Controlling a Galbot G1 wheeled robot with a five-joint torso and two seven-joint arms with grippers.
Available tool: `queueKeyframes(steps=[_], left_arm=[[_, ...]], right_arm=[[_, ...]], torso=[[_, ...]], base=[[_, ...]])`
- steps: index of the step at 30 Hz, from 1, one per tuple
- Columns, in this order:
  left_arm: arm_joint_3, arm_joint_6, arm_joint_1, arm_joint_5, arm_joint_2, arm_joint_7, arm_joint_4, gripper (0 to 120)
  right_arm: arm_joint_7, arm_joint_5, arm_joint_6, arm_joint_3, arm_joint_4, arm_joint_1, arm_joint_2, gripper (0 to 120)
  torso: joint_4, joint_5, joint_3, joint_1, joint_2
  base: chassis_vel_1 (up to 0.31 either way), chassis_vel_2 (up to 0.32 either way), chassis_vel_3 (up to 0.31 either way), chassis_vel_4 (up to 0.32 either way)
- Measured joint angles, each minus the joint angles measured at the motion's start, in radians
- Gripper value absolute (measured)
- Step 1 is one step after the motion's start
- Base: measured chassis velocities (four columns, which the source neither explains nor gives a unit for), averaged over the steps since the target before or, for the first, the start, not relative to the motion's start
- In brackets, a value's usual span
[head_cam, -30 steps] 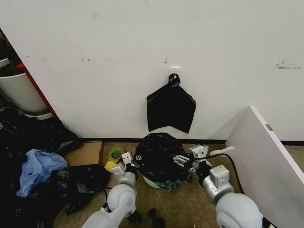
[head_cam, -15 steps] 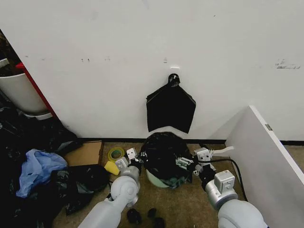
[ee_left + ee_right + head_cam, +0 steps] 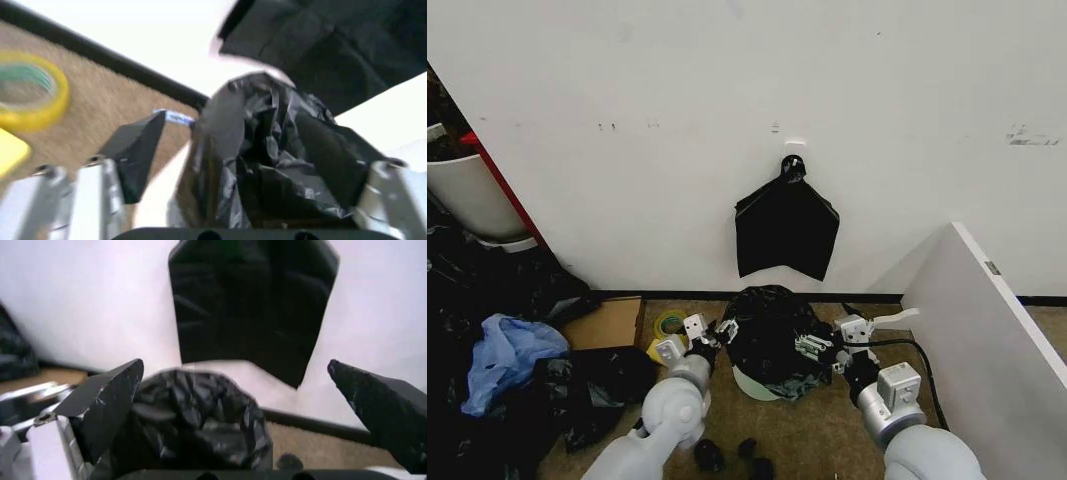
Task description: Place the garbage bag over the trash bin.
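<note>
Two pincers flanking upright bag-draped bin

Crinkled glossy black garbage bag draped over your small cream-white plastic trash bin.
Your left gripper sits at the bag's left side, your right gripper at its right, both open.

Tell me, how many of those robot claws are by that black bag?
2. The left gripper is at the garbage bag's left side, the right gripper at its right, both open. No other claws appear.
</note>
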Motion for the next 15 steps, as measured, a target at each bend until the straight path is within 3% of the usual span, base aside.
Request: queueKeyframes(steps=[3,6,7,8,9,15], left_arm=[[-0.014,-0.043,0.049,0.131,0.033,0.023,-0.036,94],[-0.035,-0.184,0.169,0.418,0.058,0.067,-0.087,100],[-0.037,-0.203,0.184,0.452,0.057,0.073,-0.093,100],[-0.043,-0.263,0.242,0.560,0.047,0.090,-0.114,100],[-0.043,-0.263,0.242,0.560,0.047,0.090,-0.114,100],[-0.098,-0.456,0.485,0.865,-0.042,0.145,-0.205,100]], right_arm=[[-0.019,-0.005,0.096,0.037,-0.035,-0.021,0.038,100],[-0.065,-0.006,0.293,0.137,-0.095,-0.098,0.117,100],[-0.072,-0.006,0.318,0.151,-0.102,-0.111,0.127,100],[-0.098,-0.006,0.401,0.199,-0.125,-0.158,0.161,100],[-0.098,-0.006,0.401,0.199,-0.125,-0.158,0.161,100],[-0.195,-0.074,0.576,0.319,-0.151,-0.302,0.247,100]], torso=[[0.0005,0.0002,0.000,0.000,0.000],[0.0002,0.0001,0.000,0.000,0.000],[0.0003,-0.0001,0.000,0.000,0.000],[-0.0001,0.0003,0.000,0.000,0.000],[-0.0001,0.0003,0.000,0.000,0.000],[0.0003,0.0002,0.000,0.000,0.000]], base=[[0.000,0.000,0.000,0.000],[0.000,0.000,0.000,0.000],[0.000,0.000,0.000,0.000],[0.000,0.000,0.000,0.000],[0.000,0.000,0.000,0.000],[0.000,0.000,0.000,0.000]])
